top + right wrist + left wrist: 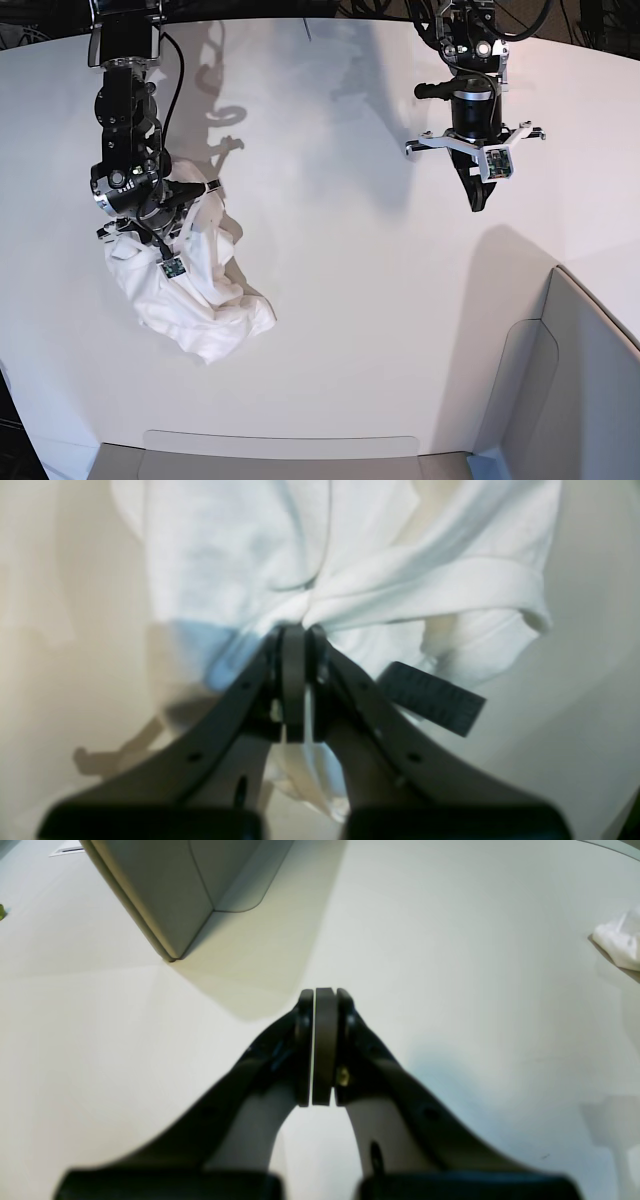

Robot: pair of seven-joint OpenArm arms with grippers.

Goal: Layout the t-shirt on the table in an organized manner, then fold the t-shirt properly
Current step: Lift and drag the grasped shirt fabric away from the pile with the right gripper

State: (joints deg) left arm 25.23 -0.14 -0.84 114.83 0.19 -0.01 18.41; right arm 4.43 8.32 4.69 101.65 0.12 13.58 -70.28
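Note:
The white t-shirt [205, 305] lies bunched in a heap on the white table [350, 250] at the left of the base view. My right gripper [140, 238] is shut on a gathered fold of the t-shirt [380, 580], with the cloth pinched at the fingertips [295, 640]. A blue tint on the cloth [200, 645] and a black label [432, 698] show beside the fingers. My left gripper [320, 995] is shut and empty above bare table, far to the right [478, 203]. A corner of the t-shirt [622, 940] shows at the right edge of the left wrist view.
Light grey panels stand at the table's near right [590, 380] and along the near edge [280, 455]. One grey panel [170, 890] lies nearer the camera and to the right of my left gripper. The table's curved far edge [300, 22] runs behind both arms.

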